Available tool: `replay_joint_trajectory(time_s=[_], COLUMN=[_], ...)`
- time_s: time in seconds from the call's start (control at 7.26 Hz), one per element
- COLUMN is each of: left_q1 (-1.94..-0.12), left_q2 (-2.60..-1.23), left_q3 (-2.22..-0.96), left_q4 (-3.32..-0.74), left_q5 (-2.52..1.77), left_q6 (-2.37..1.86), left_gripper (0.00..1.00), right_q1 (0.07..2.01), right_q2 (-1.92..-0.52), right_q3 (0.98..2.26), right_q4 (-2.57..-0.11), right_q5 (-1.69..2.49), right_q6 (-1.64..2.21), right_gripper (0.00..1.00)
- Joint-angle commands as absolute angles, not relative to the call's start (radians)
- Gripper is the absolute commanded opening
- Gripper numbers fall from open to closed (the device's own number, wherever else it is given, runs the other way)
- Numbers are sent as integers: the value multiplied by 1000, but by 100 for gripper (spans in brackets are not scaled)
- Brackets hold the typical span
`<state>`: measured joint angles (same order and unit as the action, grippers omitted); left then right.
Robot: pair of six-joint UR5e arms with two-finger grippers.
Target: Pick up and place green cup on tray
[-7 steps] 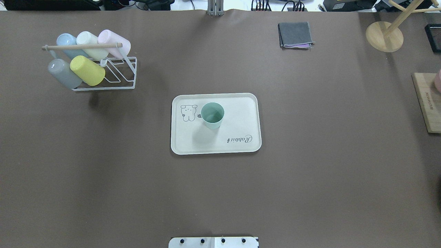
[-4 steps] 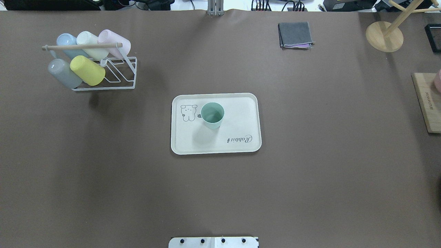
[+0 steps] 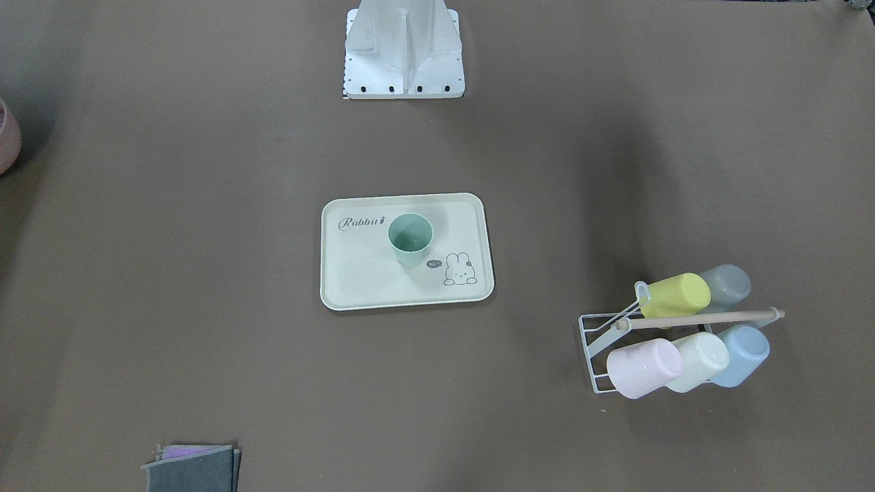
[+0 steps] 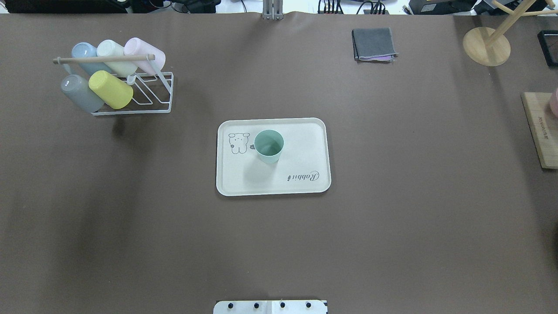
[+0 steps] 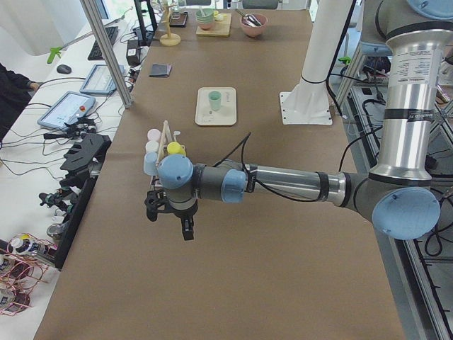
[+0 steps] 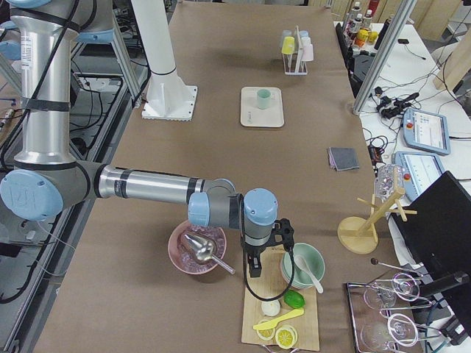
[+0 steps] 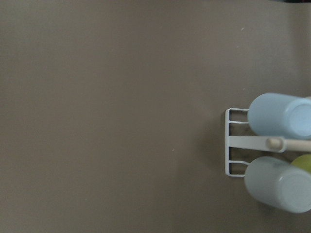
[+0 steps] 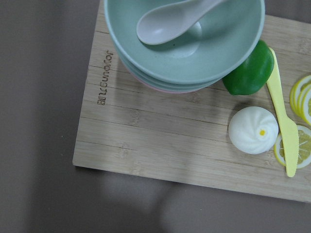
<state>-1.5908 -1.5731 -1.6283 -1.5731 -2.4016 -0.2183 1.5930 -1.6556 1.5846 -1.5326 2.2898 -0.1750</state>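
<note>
Stacked bowls with spoon on wooden board

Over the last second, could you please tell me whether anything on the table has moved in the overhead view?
Nothing has visibly changed. The green cup stands upright on the tray next to the bunny drawing, exactly where it was. The cup rack holds the same five cups in the same places. Neither arm enters the overhead view, then or now.

No visible change in overhead view; green cup, tray unmoved.
</note>
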Motion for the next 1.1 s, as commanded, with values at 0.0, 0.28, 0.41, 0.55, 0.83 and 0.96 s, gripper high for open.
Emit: replay_joint_trajectory(time_s=[0.0,0.28,0.41,0.55,0.83,0.96], left_q1=[-1675,-1680,-1692,-1692,-1692,-1692], left_q2=[-1546,-1555,-1558,-1560,-1562,-1563], left_q3=[-1621,-1618,-1615,-1614,-1620,-1621], left_q4=[-1546,-1546,-1545,-1545,-1545,-1545], left_q5=[-2405,-2404,-2404,-2404,-2405,-2405], left_q6=[-133,-130,-130,-130,-130,-130], left_gripper=[99,99,99,99,99,99], right_q1=[1589,1589,1589,1589,1589,1589], right_q2=[-1632,-1631,-1628,-1629,-1626,-1617], right_q3=[1572,1574,1572,1572,1560,1562], right_q4=[-1534,-1534,-1534,-1534,-1534,-1534], right_q5=[2277,2263,2261,2261,2253,2253], right_q6=[-178,-175,-176,-176,-170,-170], right_gripper=[100,100,100,100,100,100])
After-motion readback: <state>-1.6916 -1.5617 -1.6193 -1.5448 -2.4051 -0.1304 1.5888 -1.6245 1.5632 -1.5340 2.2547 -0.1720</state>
